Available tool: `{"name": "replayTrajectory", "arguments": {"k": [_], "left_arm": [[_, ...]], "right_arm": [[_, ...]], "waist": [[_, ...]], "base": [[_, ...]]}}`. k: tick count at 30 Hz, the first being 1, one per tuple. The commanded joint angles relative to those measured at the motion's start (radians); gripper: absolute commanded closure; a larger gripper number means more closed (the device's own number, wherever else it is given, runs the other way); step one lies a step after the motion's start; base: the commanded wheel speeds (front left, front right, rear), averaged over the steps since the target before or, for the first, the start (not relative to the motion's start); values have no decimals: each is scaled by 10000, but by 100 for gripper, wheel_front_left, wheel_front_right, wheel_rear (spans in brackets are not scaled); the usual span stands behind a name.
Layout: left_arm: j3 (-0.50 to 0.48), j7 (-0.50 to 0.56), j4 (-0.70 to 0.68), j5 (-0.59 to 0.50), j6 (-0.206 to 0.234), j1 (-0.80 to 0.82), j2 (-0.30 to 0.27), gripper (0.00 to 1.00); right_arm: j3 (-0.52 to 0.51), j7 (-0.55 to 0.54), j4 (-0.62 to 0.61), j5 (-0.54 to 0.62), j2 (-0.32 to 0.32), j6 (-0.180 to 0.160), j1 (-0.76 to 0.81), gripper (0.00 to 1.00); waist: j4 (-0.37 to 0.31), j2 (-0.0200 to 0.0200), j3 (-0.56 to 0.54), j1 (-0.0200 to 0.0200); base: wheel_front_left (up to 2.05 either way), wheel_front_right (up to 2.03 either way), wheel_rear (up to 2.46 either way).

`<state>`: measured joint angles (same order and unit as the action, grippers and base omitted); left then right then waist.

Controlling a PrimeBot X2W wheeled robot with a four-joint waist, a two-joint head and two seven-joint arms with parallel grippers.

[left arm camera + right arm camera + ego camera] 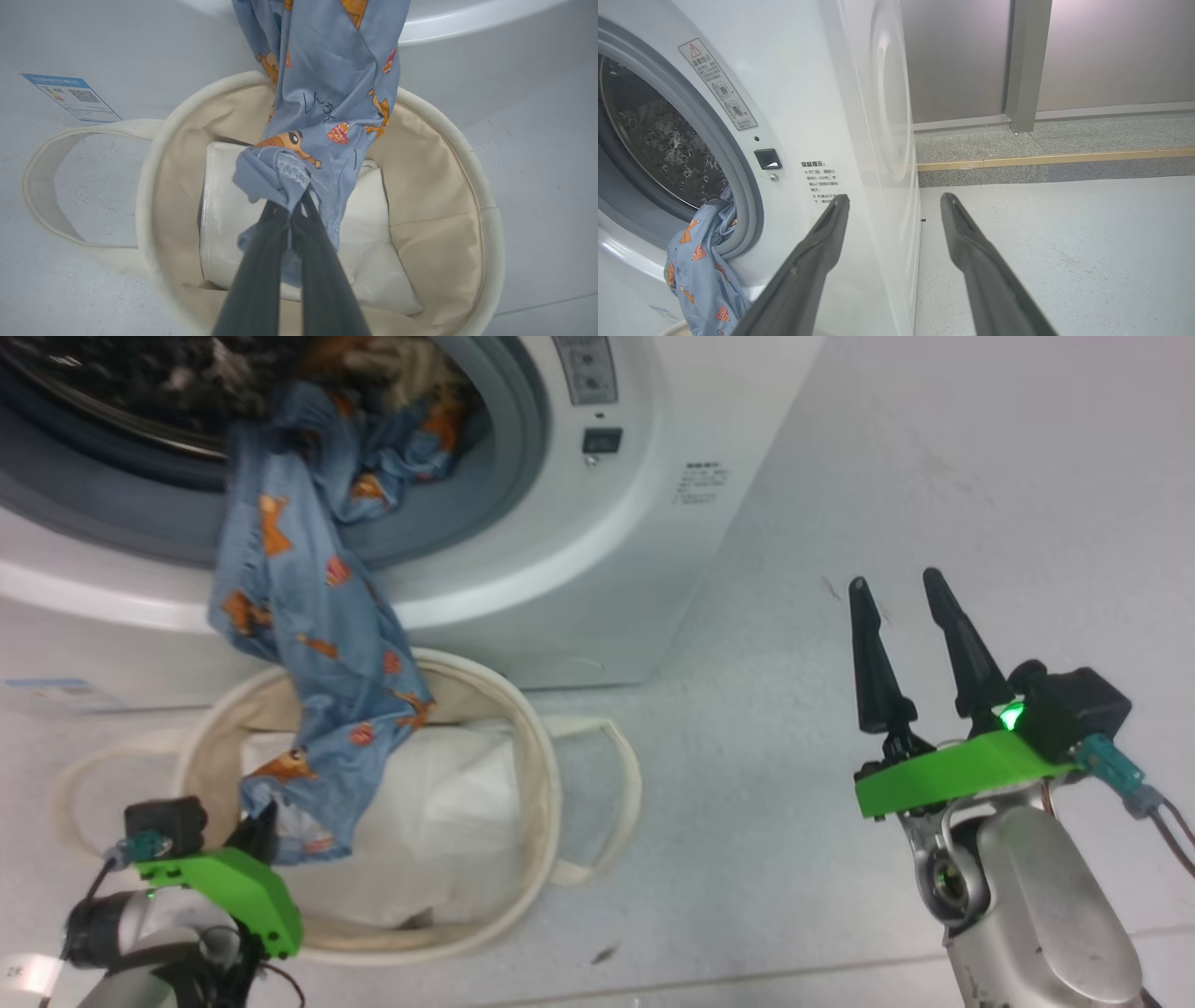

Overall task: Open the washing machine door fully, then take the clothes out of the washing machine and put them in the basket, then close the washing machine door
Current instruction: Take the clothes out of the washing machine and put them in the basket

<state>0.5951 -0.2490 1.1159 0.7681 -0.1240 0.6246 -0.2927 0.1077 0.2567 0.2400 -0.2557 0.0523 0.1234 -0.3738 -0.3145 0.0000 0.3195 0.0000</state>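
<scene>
1. Pinches a bunched end of the blue cartoon-print garment (327,70) in the left pincer (299,196), fingers pressed together on the cloth.
2. Holds that end just above the cream canvas basket (434,186), on the near side of the washing machine (653,523).
3. Trails the garment's far end over the grey door seal (523,457) into the drum (668,140), beside a cream-yellow garment (401,369).
4. Shows a flat white folded sheet (224,210) on the basket's bottom.
5. Holds the right pincer (896,583) spread, gripping nothing, over the floor (934,476) right of the machine.
</scene>
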Motion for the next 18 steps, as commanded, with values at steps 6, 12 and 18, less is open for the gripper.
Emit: {"name": "replayTrajectory", "arguments": {"k": [6, 12, 18], "left_arm": [[-247, -126, 551, 426, -64, 700, -288, 100], [21, -127, 743, 731, -65, 987, -399, 100], [343, -76, 829, 945, -66, 1102, -472, 100]], "right_arm": [[-117, 51, -734, -10, -20, 73, -435, 0], [-328, 51, -1020, -3, -20, 73, -459, 0], [-421, 51, -1089, -1, -20, 73, -487, 0]], "waist": [[-595, 0, 1051, 0], [-659, 0, 1519, 0], [-609, 0, 1649, 0]], "base": [[0, 0, 0], [0, 0, 0], [0, 0, 0]]}}
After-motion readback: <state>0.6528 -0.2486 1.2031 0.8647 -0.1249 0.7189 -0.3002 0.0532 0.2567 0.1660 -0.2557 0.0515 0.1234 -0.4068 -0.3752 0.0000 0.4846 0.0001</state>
